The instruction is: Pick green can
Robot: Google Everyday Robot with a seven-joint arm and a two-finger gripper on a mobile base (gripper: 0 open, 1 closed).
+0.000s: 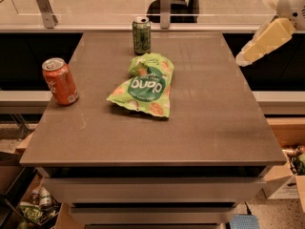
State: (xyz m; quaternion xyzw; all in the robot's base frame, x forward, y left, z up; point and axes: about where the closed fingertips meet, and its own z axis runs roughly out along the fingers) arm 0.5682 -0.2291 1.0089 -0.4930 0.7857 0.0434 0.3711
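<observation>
the green can (141,35) stands upright at the worktop's (209,128) far edge, well left of the jaws, which hang beyond the right side; open or closed, i cannot tell. its long axis is vertical, so a sideways reach looks apt.

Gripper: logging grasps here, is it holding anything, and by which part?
Nothing seems held: the gripper hangs beyond the table's right edge, while the green can stands alone at the back.

Green can (141,36), silver-topped, upright, table's (205,123) far edge, hand (244,57) upper right
</observation>
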